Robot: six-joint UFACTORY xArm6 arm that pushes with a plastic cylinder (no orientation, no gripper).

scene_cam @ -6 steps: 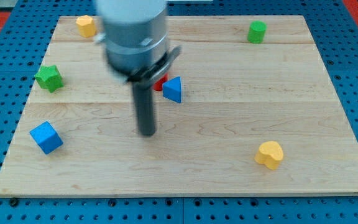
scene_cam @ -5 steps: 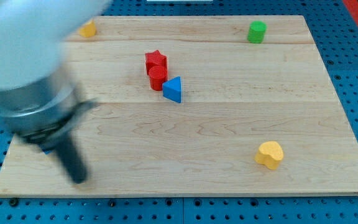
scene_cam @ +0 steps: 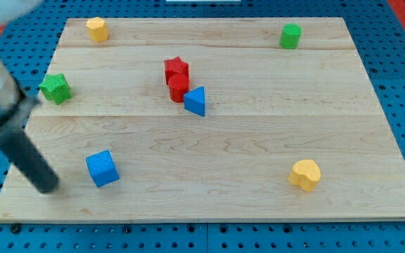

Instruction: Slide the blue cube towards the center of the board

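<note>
We see the blue cube [scene_cam: 103, 168] near the tabletop's [scene_cam: 259, 126] bottom-left corner, well apart from the central red star [scene_cam: 176, 68], red cylinder [scene_cam: 178, 88] and blue triangular block [scene_cam: 196, 101]. My tip [scene_cam: 47, 185], blurred, seems just beside the cube towards the left edge, apparently not touching it. We carry no gripper, only a rod.

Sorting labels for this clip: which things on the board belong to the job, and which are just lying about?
Job:
blue cube
my tip, to the cube's left, apart
board

Lying about:
blue triangle
red star
red cylinder
green star
green cylinder
yellow heart
yellow block
</note>
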